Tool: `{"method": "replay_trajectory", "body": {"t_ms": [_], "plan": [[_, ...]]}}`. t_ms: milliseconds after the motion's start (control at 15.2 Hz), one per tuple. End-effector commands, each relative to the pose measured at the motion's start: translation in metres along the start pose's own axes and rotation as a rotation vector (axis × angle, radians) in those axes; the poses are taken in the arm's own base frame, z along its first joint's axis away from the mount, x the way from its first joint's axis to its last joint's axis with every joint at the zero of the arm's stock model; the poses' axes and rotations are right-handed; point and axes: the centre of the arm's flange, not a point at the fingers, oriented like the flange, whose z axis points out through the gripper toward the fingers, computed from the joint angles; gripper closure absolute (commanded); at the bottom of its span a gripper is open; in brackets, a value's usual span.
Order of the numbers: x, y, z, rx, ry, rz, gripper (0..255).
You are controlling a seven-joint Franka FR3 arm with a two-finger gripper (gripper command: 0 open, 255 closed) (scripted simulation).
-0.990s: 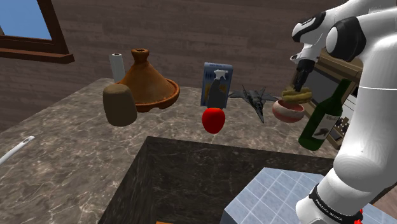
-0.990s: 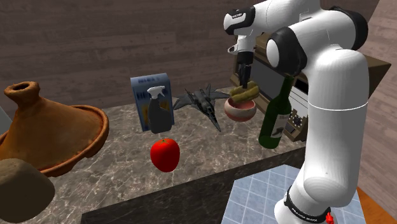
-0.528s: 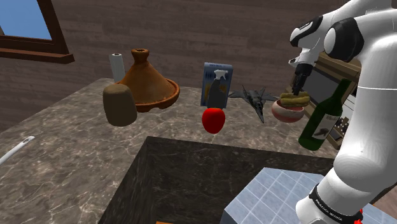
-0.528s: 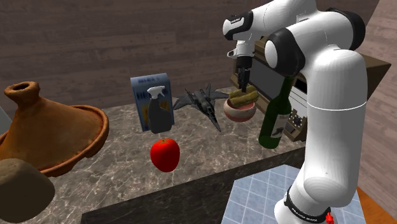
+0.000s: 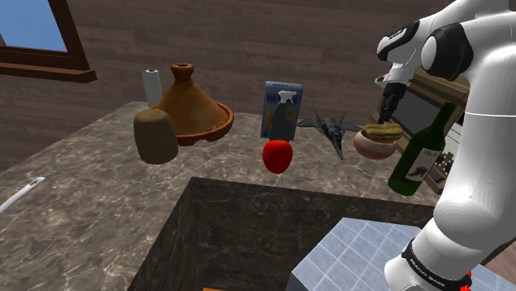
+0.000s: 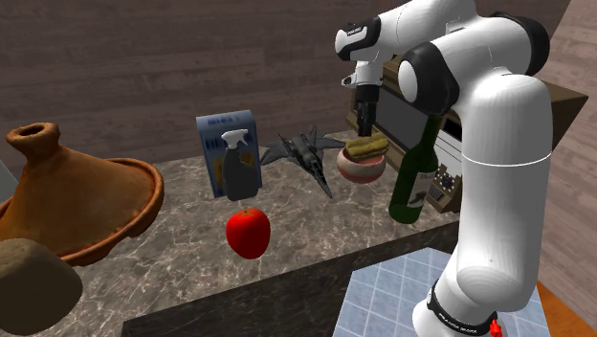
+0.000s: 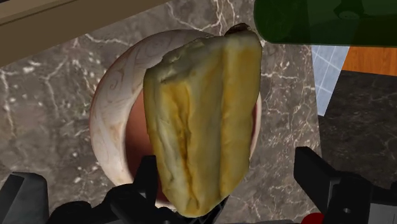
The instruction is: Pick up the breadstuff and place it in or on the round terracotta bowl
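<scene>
At the far right end of the marbled counter [image 5: 99,198] in the shoulder view, the bread [image 5: 383,129], a yellowish split loaf, lay across the top of the round bowl [image 5: 374,145]. The bowl was pale outside with a reddish-brown inside. The black gripper [image 6: 364,130] hung straight above the loaf, pointing down. Its fingers stood apart and clasped nothing. In the wrist view one finger showed close by the loaf's edge and the other was well clear of it. A green wine bottle [image 6: 418,172] stood upright just beside the bowl, nearer and to the second exterior view's right. A grey toy jet [image 6: 301,150] sat to the bowl's left in that view. Further left stood a blue box [image 6: 228,129] with a spray bottle [image 6: 239,170] in front of it. A red apple [image 6: 248,233] lay nearer than these. Well apart, at the left, sat a brown tagine pot [image 6: 77,196] and a dull brown cylinder [image 5: 155,136].
</scene>
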Motion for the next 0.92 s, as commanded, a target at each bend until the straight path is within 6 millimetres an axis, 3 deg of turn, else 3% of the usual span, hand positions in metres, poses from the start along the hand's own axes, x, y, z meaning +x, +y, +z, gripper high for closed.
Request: {"method": "replay_trajectory", "body": {"t_ms": [0,66,330,858], "plan": [[-0.001,0.000,0.001,0.002,0.000,0.003,0],[-0.001,0.000,0.000,0.002,0.000,0.003,0],[-0.001,0.001,-0.050,0.002,0.000,0.003,0],[-0.001,0.001,-0.050,0.002,0.000,0.003,0]]}}
